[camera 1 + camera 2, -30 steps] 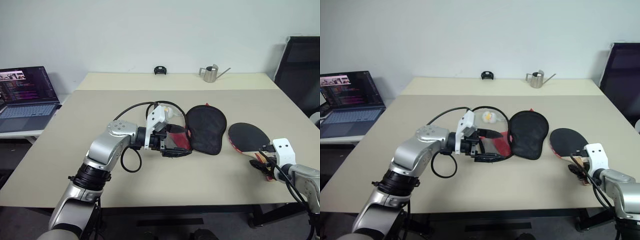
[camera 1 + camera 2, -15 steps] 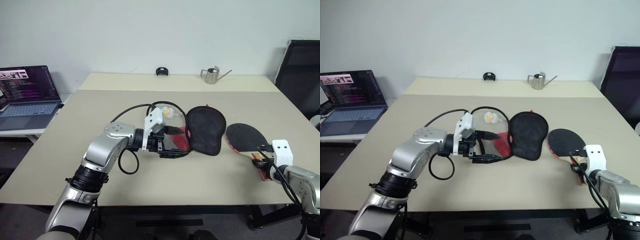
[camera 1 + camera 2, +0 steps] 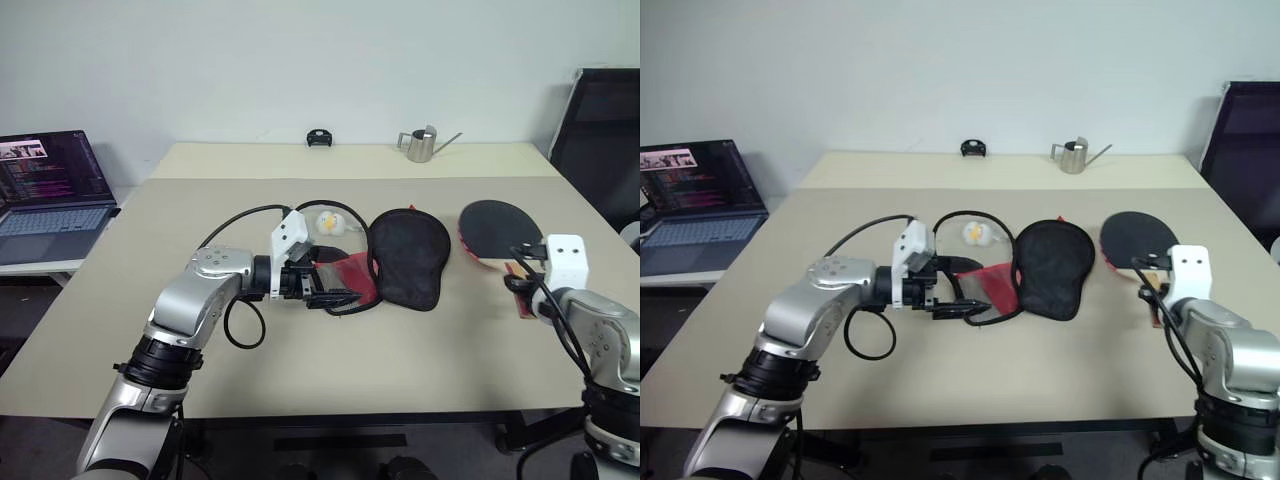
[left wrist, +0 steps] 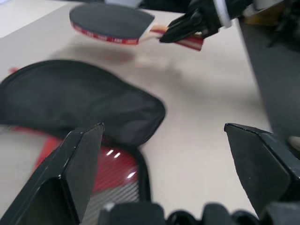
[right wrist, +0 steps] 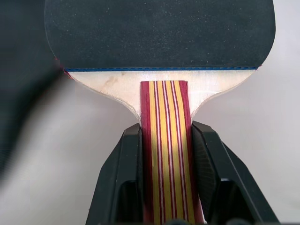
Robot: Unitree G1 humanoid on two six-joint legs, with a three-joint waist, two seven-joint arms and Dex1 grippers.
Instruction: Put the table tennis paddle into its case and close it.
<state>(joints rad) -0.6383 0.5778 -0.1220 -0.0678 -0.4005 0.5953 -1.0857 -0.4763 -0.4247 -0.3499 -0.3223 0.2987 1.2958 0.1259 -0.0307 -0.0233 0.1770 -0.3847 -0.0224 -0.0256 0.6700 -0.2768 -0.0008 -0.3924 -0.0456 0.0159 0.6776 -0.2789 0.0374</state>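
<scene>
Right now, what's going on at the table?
The right gripper is shut on the paddle by its handle and holds it off the table, its shadow on the surface below. The case lies open mid-table, its red inside showing. The left gripper is open at the case's red end, gripping nothing. The paddle isn't in the case yet.

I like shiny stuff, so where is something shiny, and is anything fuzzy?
Left wrist view: small white glints sit on the red inside of the case; the paddle behind looks soft, with a faint shadow under it. Right wrist view: the handle's stripes are crisp; a dark blurry shape smears one edge.
</scene>
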